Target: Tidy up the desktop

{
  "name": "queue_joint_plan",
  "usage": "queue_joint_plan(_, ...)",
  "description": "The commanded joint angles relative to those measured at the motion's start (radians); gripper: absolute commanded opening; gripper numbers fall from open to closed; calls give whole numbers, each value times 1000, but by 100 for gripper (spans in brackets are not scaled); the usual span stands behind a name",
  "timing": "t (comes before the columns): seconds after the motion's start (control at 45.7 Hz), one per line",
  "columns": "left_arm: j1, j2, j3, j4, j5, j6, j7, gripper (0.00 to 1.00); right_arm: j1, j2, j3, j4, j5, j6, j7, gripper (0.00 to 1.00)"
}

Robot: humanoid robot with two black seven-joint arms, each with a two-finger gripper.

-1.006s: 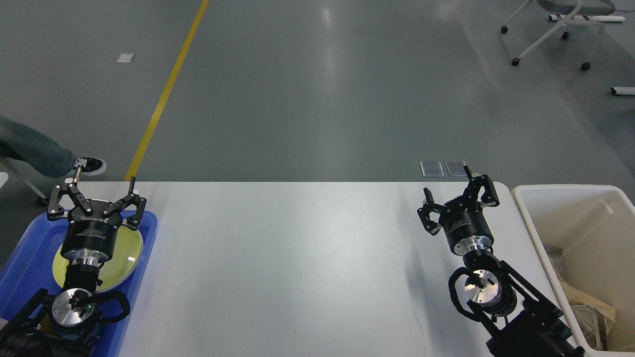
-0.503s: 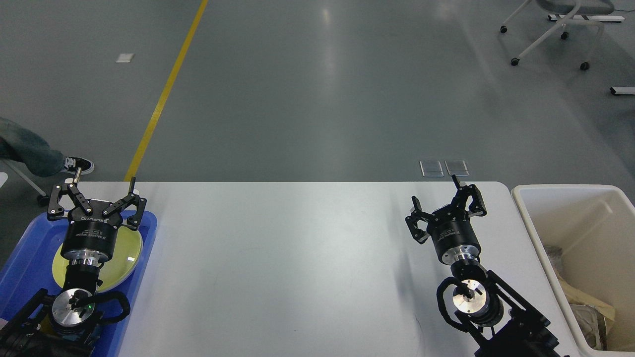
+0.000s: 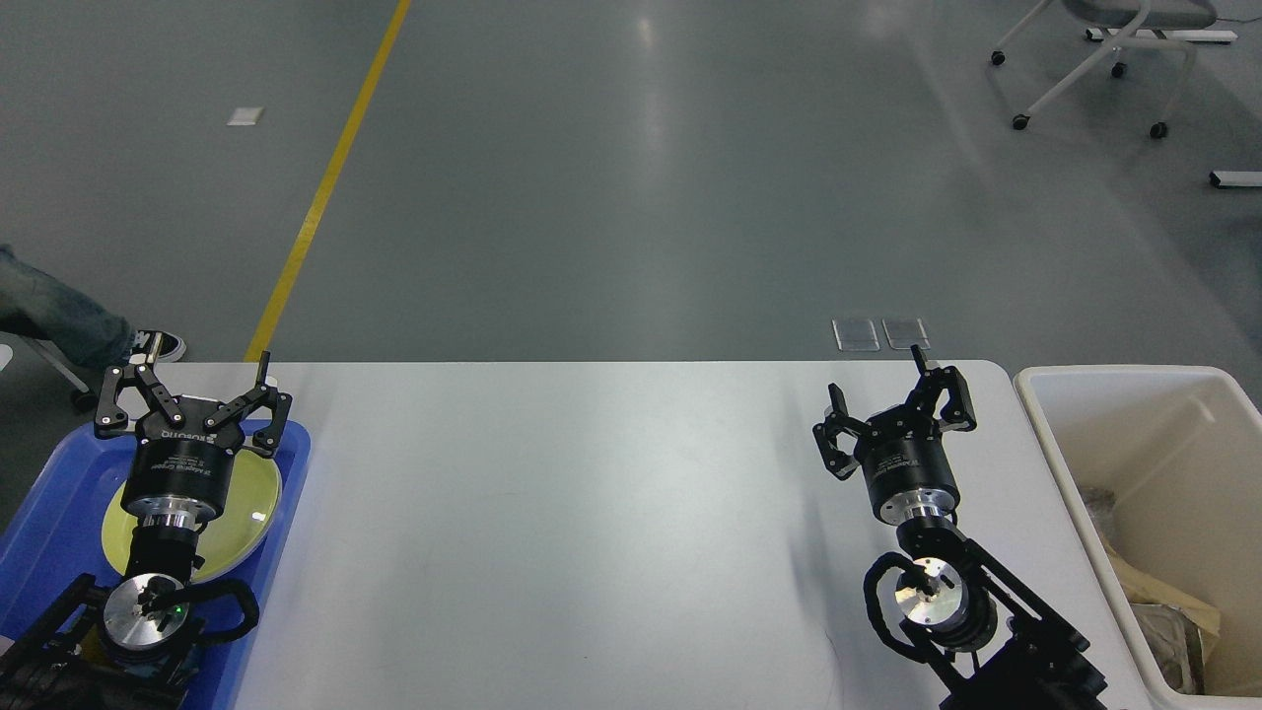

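Head view, both arms up over the desktop (image 3: 592, 513). The white top fills the lower part of the pic, long axis running left-right across the view, short axis pointing away from the robot toward the grey floor, far corners rounded.

Left gripper (image 3: 193, 387) hangs over the blue tray (image 3: 49, 513) at the desk's left end, fingers spread wide, nothing between them. Under it a yellow-green plate (image 3: 251, 493) sits in the tray, so my read is the dish has gone where dishes go. Whether the gripper is just above the plate or well above, can't tell from this angle.

Right gripper (image 3: 880, 390) is over the desk's right end, near the cream bin (image 3: 1045, 414), fingers apart and empty too. Bin stands just beside the desk's right edge, crumpled paper/wrapping down inside, probably the rubbish spot.

Btw the arms the surface shows bare, only faint marks. Judgement: tidy looks about done, both grippers let go and parked by their drop-off pts.
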State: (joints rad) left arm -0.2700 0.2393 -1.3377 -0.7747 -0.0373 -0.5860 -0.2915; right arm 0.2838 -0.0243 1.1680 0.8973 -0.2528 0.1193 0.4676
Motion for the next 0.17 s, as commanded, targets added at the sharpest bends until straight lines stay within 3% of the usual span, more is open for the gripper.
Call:
queue_joint_plan(0.0,0,0,-1,0,-1,0,0,96,2,0,-1,-3,1,3,-1,100)
queue_joint_plan(0.153,0,0,0,0,-1,0,0,96,2,0,-1,-3,4,6,-3,100)
